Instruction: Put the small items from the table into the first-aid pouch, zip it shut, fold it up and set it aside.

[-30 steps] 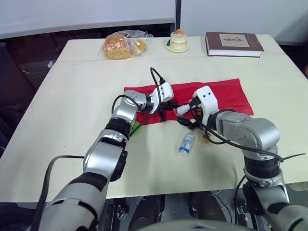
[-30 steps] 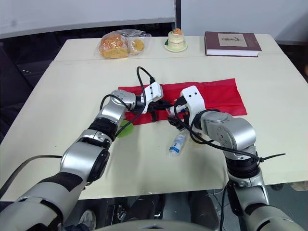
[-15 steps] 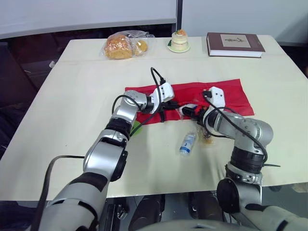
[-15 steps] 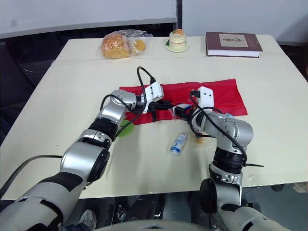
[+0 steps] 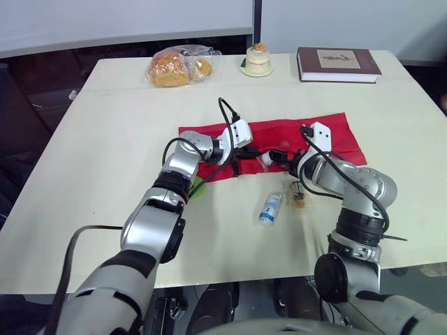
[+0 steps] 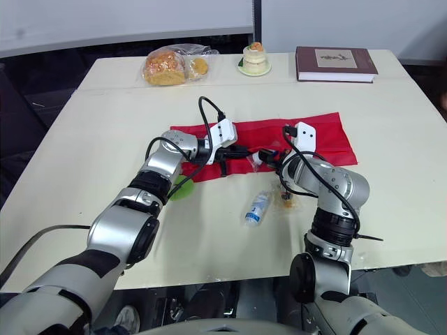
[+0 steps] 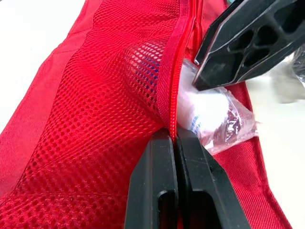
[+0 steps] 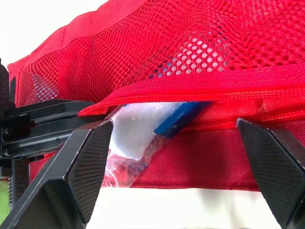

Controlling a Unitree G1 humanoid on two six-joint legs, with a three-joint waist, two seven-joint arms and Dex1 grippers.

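The red first-aid pouch (image 5: 328,136) lies flat at the table's middle. My left gripper (image 5: 246,151) is shut on the zipper edge of the pouch's mesh pocket (image 7: 95,109), holding its mouth up. A clear-wrapped packet (image 8: 143,131) sits half inside that mouth. My right gripper (image 5: 278,155) is open just in front of the packet, one finger to each side, touching nothing. A small bottle (image 5: 271,208) and a small clear packet (image 5: 297,195) lie on the table in front of the pouch. A green item (image 5: 198,187) shows under my left forearm.
At the table's far edge are a bag of bread (image 5: 171,68), a small cake on a plate (image 5: 258,59) and a dark red book (image 5: 338,63). Bare tabletop (image 5: 105,160) spreads to the left and right of the pouch.
My right forearm has swung in toward the middle and its wrist has turned. The wrapped packet has gone further into the pouch mouth. The left gripper has held still.
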